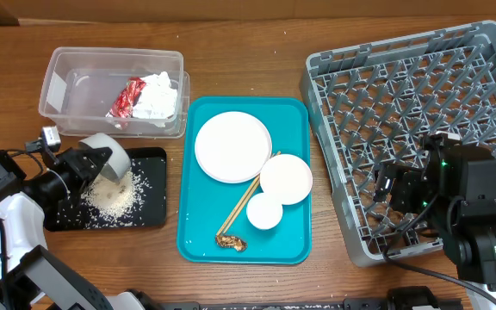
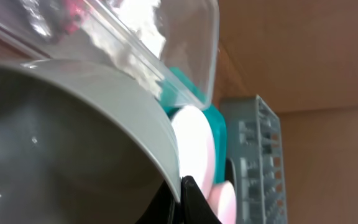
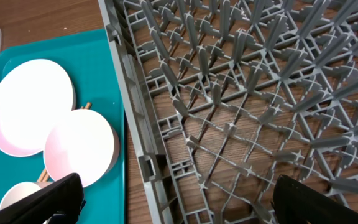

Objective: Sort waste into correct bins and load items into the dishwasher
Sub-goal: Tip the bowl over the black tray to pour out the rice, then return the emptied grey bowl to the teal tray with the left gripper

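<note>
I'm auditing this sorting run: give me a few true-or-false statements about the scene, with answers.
1. The red wrapper lies in the clear tub. True.
2. The plate stands in the dish rack. False: the plate lies on the teal tray.
3. The left gripper holds a bowl tilted over the black tray. True.
4. The right gripper is shut. False: it is open, empty, over the dish rack.
5. Loose rice lies on the black tray. True.

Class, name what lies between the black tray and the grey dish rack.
The teal tray, carrying a plate, a bowl, a cup and chopsticks; the overhead view shows it.
</note>
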